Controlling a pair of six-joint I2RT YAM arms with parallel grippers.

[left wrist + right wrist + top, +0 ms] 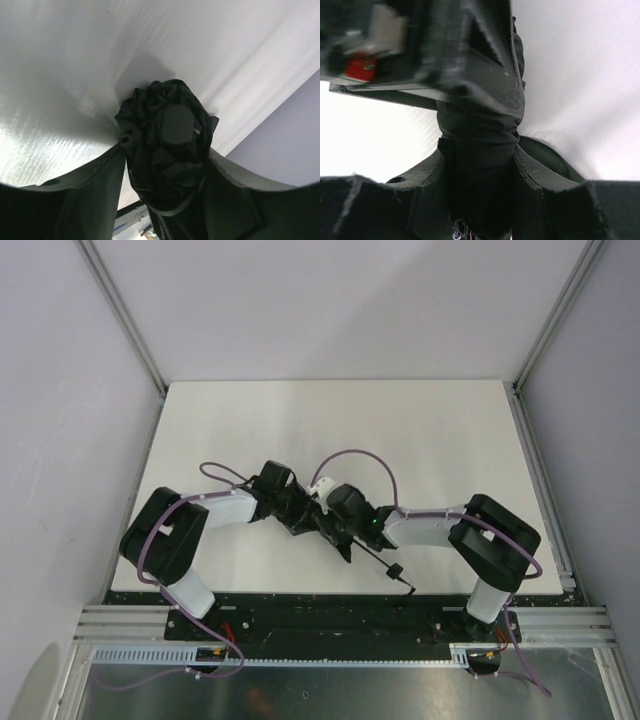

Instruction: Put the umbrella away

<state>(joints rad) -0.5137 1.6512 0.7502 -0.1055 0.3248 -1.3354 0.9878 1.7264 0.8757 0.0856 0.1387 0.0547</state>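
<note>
Right up against my left lens: my left fingers (85, 190), dark and blurred, one on each side of a crumpled black bundle. That bundle is the umbrella (165, 165), seen end-on, its round end cap (176, 125) facing me. My left claw (166, 149) has fabric brushing both sides, but I cannot tell whether it is pinching or only cradling.

Over on the right wrist, my right claw (480, 150) is pressed onto the folded canopy (477, 130). Cloth fills the whole gap between the fingers, so I call that a grip. The blurred body of the left claw looms across the top of that view, so the two are almost nose to nose.

From above, the umbrella sits on the white table (250, 420), about midway along the near edge. The canopy is between my two claws. The thin shaft (372, 558) slants out toward the near edge and ends at the small knob handle (394, 570).

My read is that this is the collapsing step. The canopy is gathered, but the shaft looks extended, so the job is well short of done.

The next move needs one claw to clamp the canopy firmly while the other works the handle end inward along the line of the shaft. Loose fabric could slip under a sideways push.
</note>
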